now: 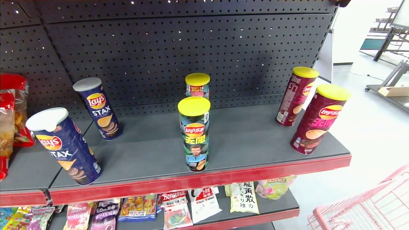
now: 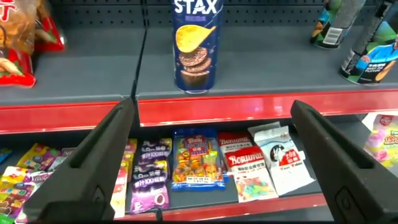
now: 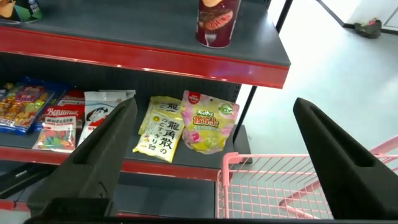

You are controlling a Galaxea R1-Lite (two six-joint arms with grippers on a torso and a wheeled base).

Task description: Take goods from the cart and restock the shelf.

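— Which arm is sitting nearer the cart (image 1: 367,207)?
— The right one. The right gripper (image 3: 214,102) is hanging with its fingers spread wide and nothing between them. The pink cart is lying low, just beneath it, off to the robot's right past the end of the shelf (image 1: 243,140).
— And the left gripper (image 2: 211,104)?
— It's gaping wide and empty too, facing a blue can (image 2: 196,46) on the shelf, well apart from the cart.
— Any goods waiting inside?
— I'm not able to tell.

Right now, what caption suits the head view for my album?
Six tall chip cans, blue, green and maroon, stand on a grey metal shelf beside a pink wire cart.
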